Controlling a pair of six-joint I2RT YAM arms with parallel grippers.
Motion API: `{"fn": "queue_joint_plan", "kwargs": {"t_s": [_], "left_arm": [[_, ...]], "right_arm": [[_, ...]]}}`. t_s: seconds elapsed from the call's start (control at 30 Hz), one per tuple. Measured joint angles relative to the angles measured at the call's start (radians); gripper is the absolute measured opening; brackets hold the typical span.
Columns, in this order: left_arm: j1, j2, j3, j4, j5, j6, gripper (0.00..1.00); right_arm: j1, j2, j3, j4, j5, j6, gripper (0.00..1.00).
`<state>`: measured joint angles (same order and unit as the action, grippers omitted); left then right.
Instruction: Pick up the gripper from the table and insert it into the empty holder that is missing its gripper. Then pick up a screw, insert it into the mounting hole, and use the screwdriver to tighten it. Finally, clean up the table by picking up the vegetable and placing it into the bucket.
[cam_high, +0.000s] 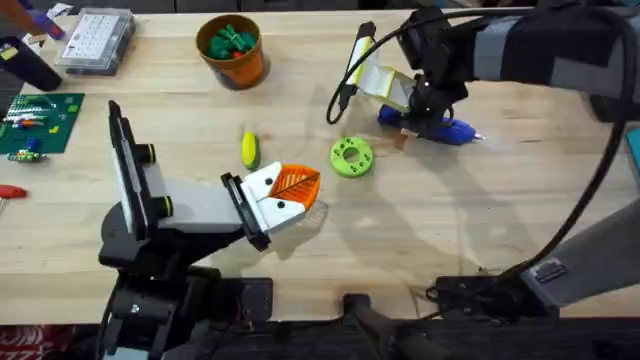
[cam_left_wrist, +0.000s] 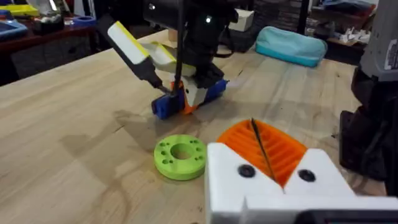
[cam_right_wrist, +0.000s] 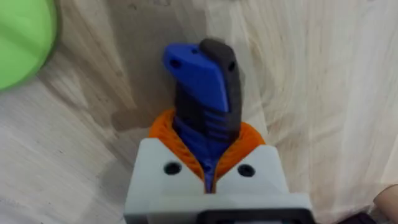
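One arm bends down, right gripper (cam_right_wrist: 208, 171) clamping the screwdriver (cam_right_wrist: 202, 99).

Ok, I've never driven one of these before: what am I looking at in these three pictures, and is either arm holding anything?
You have two robot arms at a wooden table, each ending in a two-finger tool with orange pads. The overhead picture looks down from above the arms' bases. The other two come from a camera on each wrist, looking along that arm's own fingers.

The right tool has reached across the table and is closed on the blue screwdriver. Its wrist view shows the orange pads around the blue body. The left tool is shut, with nothing visible in it.

Near the left tool lie a green ring and the yellow vegetable. At the far side are the orange bucket and a clear compartment box.
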<state>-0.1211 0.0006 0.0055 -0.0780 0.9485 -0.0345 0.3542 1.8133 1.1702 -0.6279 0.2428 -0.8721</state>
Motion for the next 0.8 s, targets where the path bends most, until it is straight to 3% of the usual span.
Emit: {"fn": "queue_joint_plan", "kwargs": {"t_s": [0.4, 0.43, 0.6, 0.67, 0.8], "left_arm": [[0.000, 0.000, 0.000, 0.000, 0.000, 0.001, 0.025], [0.000, 0.000, 0.000, 0.000, -0.001, 0.004, 0.122], [0.000, 0.000, 0.000, 0.000, -0.001, 0.002, 0.891], [0.000, 0.000, 0.000, 0.000, -0.001, 0.000, 0.979], [0.000, 0.000, 0.000, 0.000, -0.001, 0.000, 0.986]], "right_arm": [[0.000, 0.000, 0.000, -0.001, 0.000, -0.004, 0.056], [0.000, 0.000, 0.002, 0.001, 0.002, -0.002, 0.161], [0.001, -0.012, 0.018, 0.009, 0.020, 0.010, 0.888], [0.006, -0.035, 0.018, -0.003, 0.022, 0.017, 0.988], [0.028, -0.124, 0.018, -0.004, 0.022, 0.037, 0.995]]}}
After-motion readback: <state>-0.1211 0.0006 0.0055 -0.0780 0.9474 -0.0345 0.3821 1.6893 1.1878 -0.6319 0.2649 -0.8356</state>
